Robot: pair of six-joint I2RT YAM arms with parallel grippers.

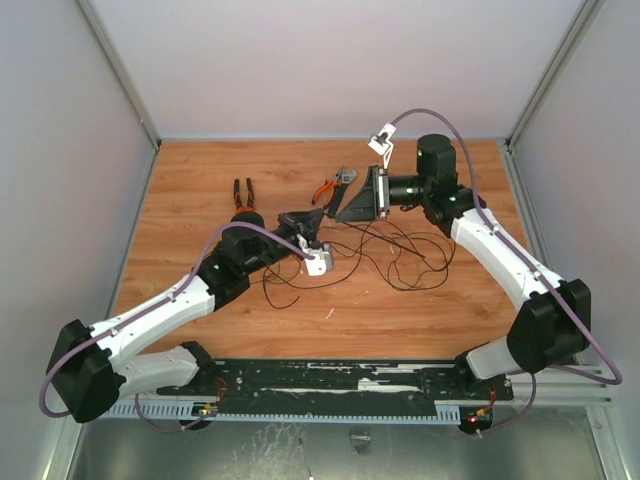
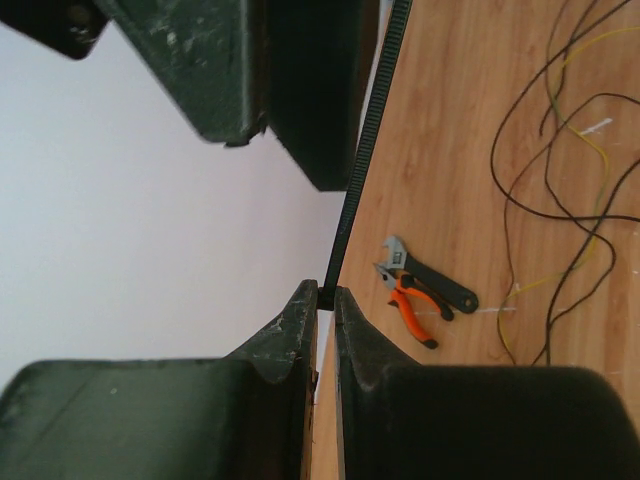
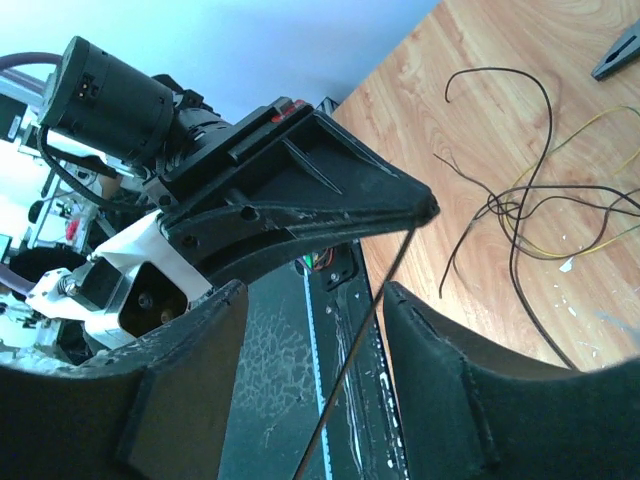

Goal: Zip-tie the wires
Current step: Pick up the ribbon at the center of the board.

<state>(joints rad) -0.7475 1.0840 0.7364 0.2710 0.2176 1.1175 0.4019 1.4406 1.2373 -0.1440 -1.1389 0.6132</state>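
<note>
The wires (image 3: pixel 510 208) sprawl in loose loops on the middle of the tabletop (image 1: pixel 200 300). Just behind them the left tool (image 2: pixel 328 300) is pinched tight on one end of the zip tie (image 2: pixel 365 150), which sticks out straight. The right tool (image 3: pixel 315 290) faces it from the right, jaws standing wide, the strip running through the gap. Farther back lie orange pliers (image 2: pixel 412 308) and a wrench (image 2: pixel 432 282), side by side

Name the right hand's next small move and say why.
Probably close the right hand on the zip tie. Its free end runs through the gap between the open fingers, while the left hand pinches the other end. A second grip seems needed before looping it round the wires.
</note>
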